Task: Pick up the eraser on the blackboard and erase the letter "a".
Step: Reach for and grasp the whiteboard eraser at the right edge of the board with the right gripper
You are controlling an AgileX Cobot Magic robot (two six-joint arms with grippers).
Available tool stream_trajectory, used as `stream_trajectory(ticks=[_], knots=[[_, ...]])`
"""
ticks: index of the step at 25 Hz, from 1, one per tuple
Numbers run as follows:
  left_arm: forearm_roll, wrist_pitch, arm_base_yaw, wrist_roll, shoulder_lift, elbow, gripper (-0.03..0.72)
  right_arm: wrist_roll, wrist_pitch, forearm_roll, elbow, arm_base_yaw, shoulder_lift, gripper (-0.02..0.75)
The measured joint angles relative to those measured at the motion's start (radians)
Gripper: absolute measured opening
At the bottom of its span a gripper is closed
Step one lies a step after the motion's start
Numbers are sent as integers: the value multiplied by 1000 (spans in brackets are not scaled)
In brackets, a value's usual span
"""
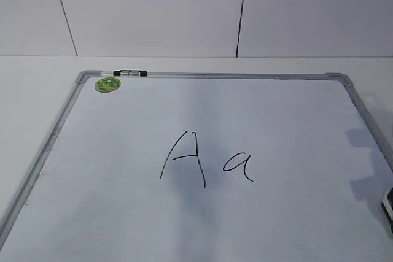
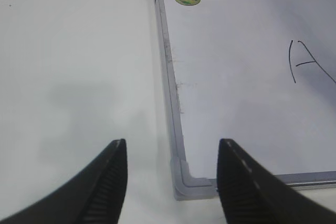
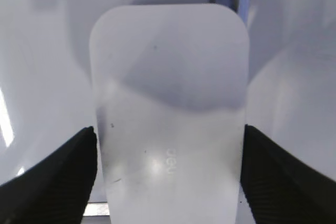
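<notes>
The blackboard (image 1: 276,115) is a white board with a silver frame, lying flat on the table. The small letter "a" (image 1: 238,165) is written near its middle, right of a taller capital "A" (image 1: 184,157). The eraser (image 3: 168,77), white with faint grey lettering, fills the right wrist view. It sits between the black jaws of my right gripper (image 3: 169,128), which are just starting to close. In the exterior view only a sliver of the eraser (image 1: 388,204) shows at the right edge. My left gripper (image 2: 172,141) is open and empty above the board's corner piece (image 2: 188,182).
A round green sticker (image 1: 107,84) and a small black-and-white clip (image 1: 130,73) sit at the board's far left corner. White table surface (image 2: 79,66) lies left of the board. A white panelled wall (image 1: 153,10) stands behind the table.
</notes>
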Motion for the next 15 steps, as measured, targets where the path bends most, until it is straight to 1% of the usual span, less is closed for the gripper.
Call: stream_trajectory(ticks=[4, 9, 15], knots=[[0, 0, 0, 0, 0, 0, 414, 5, -3, 0, 0, 0, 10, 618], [0, 0, 0, 0, 0, 0, 414, 5, -3, -6, 0, 0, 10, 573], [0, 0, 0, 0, 0, 0, 414, 5, -3, -6, 0, 0, 10, 557]])
